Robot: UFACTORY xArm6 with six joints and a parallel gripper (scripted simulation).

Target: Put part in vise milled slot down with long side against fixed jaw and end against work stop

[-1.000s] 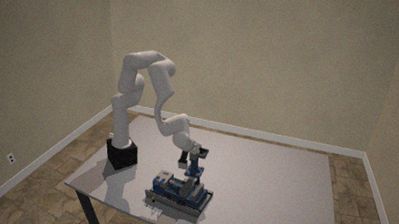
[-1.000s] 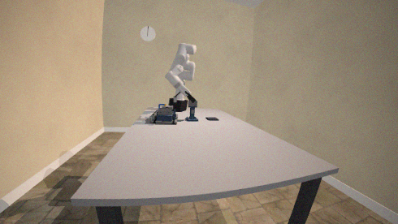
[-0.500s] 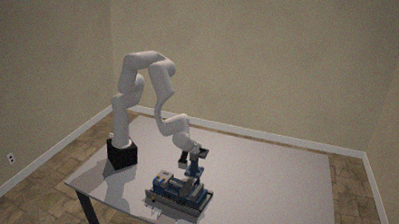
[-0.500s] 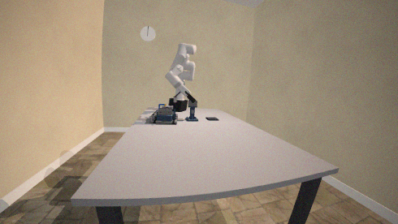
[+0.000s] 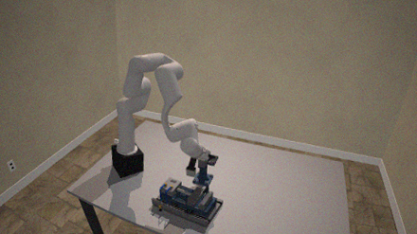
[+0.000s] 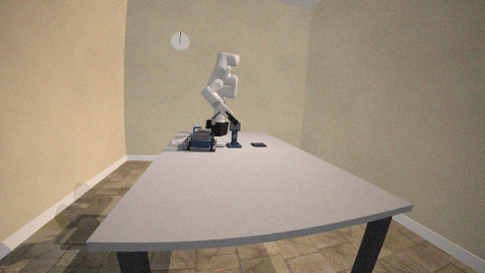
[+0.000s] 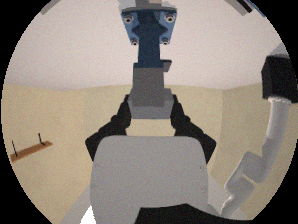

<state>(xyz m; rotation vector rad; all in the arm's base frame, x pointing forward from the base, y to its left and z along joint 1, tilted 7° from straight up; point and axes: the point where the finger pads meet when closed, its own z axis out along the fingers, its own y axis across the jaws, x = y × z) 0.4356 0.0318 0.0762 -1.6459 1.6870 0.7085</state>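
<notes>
Arm base [image 5: 126, 163] stands at the counter's [image 5: 280, 190] left. The vise [image 5: 186, 200] sits at the near edge, the blue V-block [image 5: 203, 176] just behind it. The gripper [image 7: 152, 112] has its fingers closed on the grey part [image 7: 150, 90], which rests in the V-block. Judged rigid, fairly heavy and smooth-faced; a grip across flat sides suits. Slot orientation cannot be told. The vise jaws stand close beside the lift path. The infeed plate [image 6: 257, 144] lies apart, right.

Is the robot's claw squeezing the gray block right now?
Yes, in the wrist view the gripper has its two black fingers pressed against both sides of the gray block, which stands on the blue V-block.
</notes>
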